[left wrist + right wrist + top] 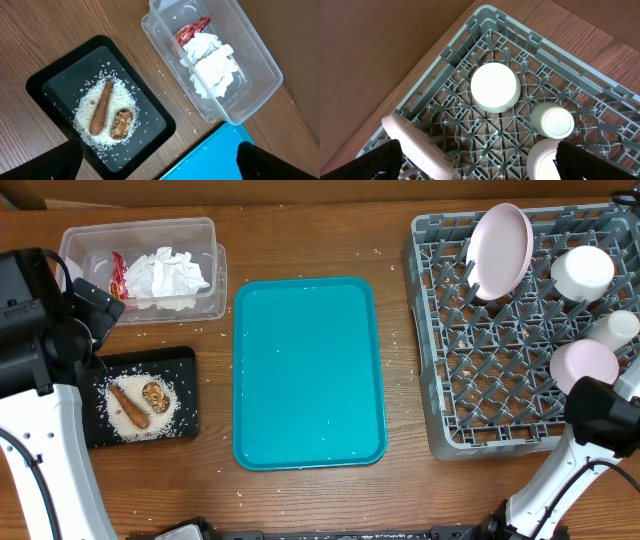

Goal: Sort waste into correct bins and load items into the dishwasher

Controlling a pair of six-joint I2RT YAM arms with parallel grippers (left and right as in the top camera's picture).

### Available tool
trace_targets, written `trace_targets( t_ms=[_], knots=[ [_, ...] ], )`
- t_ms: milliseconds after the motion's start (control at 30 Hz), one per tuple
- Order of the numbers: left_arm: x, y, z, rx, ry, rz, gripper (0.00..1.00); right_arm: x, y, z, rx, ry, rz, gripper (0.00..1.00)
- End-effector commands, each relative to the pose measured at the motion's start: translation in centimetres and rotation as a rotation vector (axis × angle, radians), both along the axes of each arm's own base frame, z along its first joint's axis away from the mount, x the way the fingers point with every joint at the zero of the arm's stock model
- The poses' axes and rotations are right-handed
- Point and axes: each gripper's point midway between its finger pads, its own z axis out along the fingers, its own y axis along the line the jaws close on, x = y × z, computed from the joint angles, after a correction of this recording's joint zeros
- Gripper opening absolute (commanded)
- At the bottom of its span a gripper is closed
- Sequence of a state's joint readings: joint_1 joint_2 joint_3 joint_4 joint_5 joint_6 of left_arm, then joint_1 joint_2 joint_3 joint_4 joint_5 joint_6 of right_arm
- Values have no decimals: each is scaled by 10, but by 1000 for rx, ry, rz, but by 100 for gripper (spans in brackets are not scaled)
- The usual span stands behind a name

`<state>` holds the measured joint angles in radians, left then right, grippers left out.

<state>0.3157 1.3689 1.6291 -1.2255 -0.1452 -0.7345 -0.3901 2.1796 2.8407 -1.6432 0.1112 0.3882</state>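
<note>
Our left gripper (160, 161) and right gripper (480, 161) gape empty, above binned rubbish (212, 67) and racked dishes (494, 86). Sorting looks unfinished; next our left gripper reaches into the black tray.

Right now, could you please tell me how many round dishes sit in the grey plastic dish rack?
4: pale-pink plate upright, far left; upturned white bowl, far right; small white cup beside it; pale-pink dish nearer, right edge, partly hidden.

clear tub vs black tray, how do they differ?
The clear tub is deep and see-through; the black tray is shallow and opaque. The tub holds crumpled napkins and a red wrapper; the tray holds white grains, an orange stick and a brown lump. Both are rectangular.
</note>
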Motion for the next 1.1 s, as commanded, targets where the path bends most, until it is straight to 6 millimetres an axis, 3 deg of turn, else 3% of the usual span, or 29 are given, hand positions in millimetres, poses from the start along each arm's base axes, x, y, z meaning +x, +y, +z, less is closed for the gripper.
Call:
trace_targets(
  t_ms=[0, 167, 267, 500, 633, 800, 967, 1067],
  knots=[
    [4, -8, -2, -52, -16, -14, 100, -4, 2, 9, -10, -20, -2, 100],
    [13, -37, -2, -98, -20, -254, 100, -4, 2, 9, -10, -20, -2, 100],
    [5, -48, -8, -122, 21, -334, 100, -4, 2, 9, -10, -20, -2, 100],
    [-36, -57, -19, -175, 148, -344, 100, -4, 2, 9, -10, -20, -2, 100],
    [-50, -88, -5, -178, 71, -561, 100, -4, 2, 9, -10, -20, -2, 100],
    [-81, -112, 1, -153, -60, -634, 100, -4, 2, 9, -10, -20, -2, 100],
    [-117, -115, -5, -54, -150, -585, 100, -4, 2, 9, -10, -20, -2, 100],
    [-128, -111, -6, -3, -151, -557, 100, -4, 2, 9, -10, -20, -2, 100]
  ],
)
